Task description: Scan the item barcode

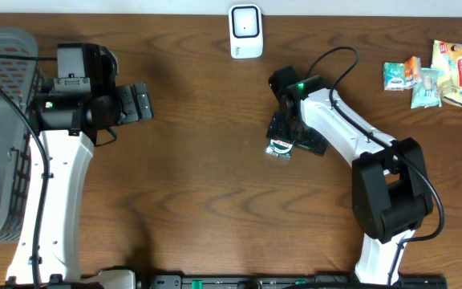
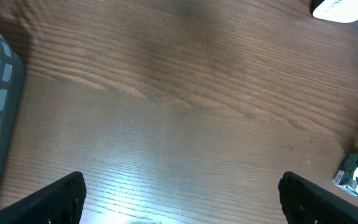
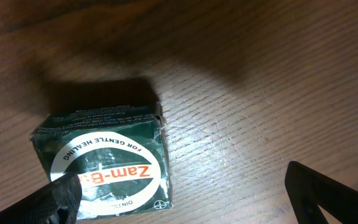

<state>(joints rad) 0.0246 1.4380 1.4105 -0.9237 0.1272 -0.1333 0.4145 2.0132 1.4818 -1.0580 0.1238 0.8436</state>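
Two right fingers (image 3: 328, 196): spread wide, holding nothing; my right gripper (image 3: 194, 202) hangs over the green box (image 3: 104, 162), one finger above its corner.
Left gripper (image 2: 179, 199): gaping too, empty, above the table (image 2: 166, 93), well apart from the box.
Box: lying flat, label up, near the table's middle, apart from the white scanner (image 1: 245, 30) at the far edge.
Step, I judge: centre the box between my fingers before closing, grip its sides, leave the barcode face free.
Views: my right wrist reads the lettering, no barcode showing; overhead alone shows the scanner whole and the snack packets (image 1: 439, 76).
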